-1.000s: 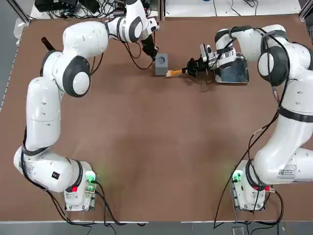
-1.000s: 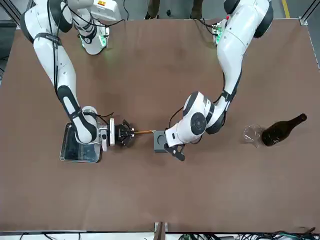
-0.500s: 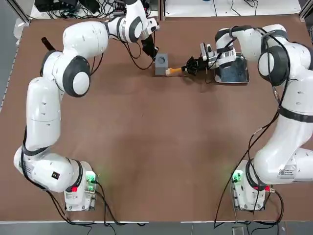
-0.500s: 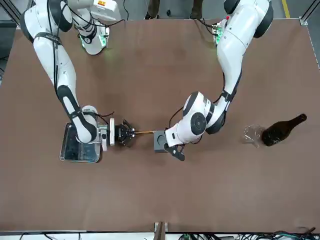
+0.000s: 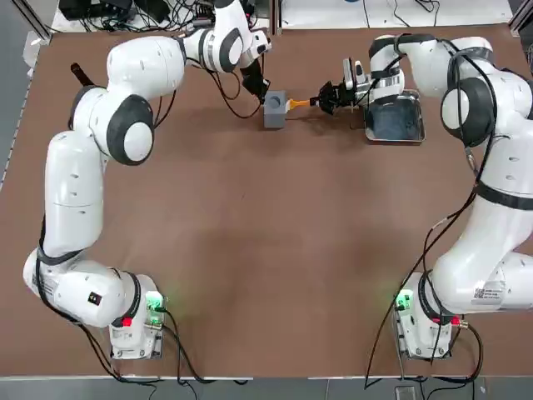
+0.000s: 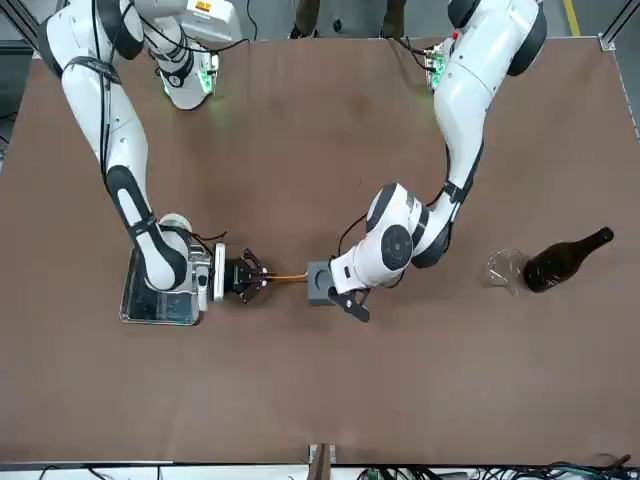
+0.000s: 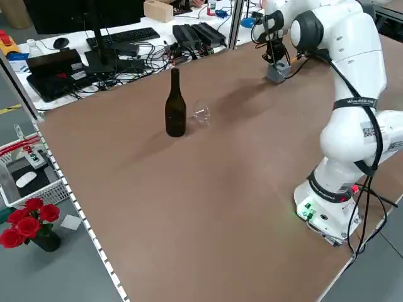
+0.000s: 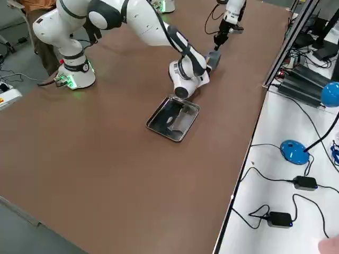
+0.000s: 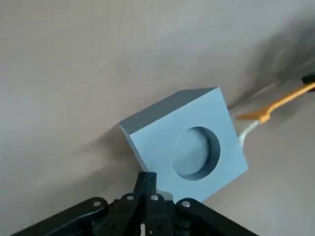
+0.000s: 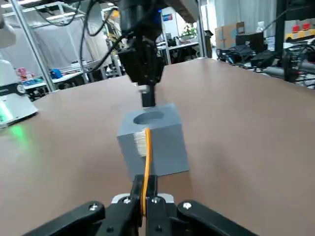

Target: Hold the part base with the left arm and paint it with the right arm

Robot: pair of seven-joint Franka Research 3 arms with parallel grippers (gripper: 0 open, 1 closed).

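The part base (image 5: 276, 109) is a small grey cube with a round recess in its top face (pretty plain-looking). It sits upright and flat on my worktop (image 5: 266, 250), out at the far side, roughly between my left arm (image 5: 125, 125) and right arm (image 5: 483, 125).

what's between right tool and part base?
Only the orange-handled brush, held by the right tool, bristles against the part base; top view.
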